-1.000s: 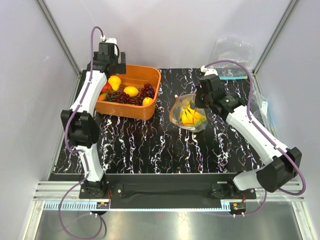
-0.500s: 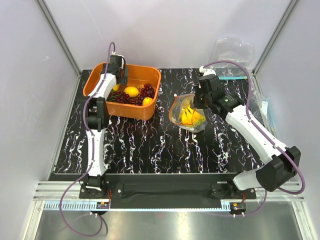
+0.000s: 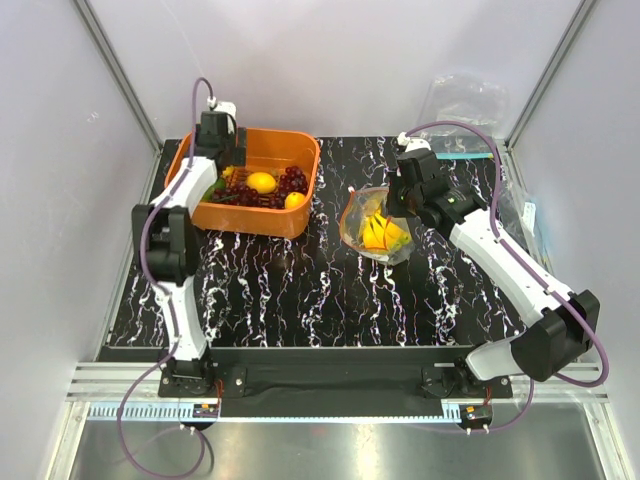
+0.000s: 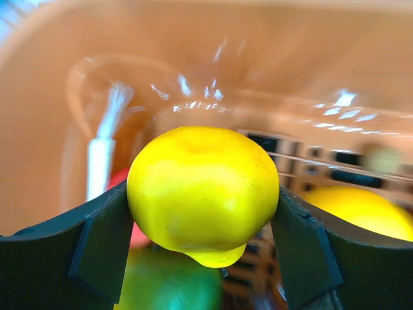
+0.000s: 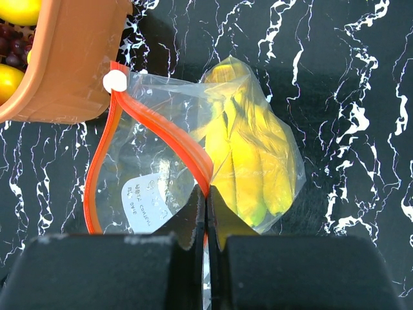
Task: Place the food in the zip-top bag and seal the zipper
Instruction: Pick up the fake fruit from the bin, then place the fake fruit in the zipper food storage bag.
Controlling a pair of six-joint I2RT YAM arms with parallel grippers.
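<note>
The left arm reaches forward into the orange plastic basket (image 3: 300, 215), its left claw (image 4: 203, 213) grasping a round yellow toy fruit (image 4: 203, 187) (pads on both sides). The right arm angles inward, its right claw (image 5: 206, 200) clenched on the red-orange zipper strip (image 5: 155, 129) of the clear crinkly bag (image 5: 148, 174), which lies on the black marbled desk (image 3: 300, 290) just beside the basket. Inside the bag, the long axis of the yellow banana bunch (image 5: 248, 161) points toward the claw.

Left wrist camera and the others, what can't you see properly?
Left wrist view: the green fruit is blurred and half hidden by the yellow fruit.
Top view: the grapes are too small to count.
Right wrist view: the zip-top bag label print is too small; the right fingers hide its near edge.
</note>
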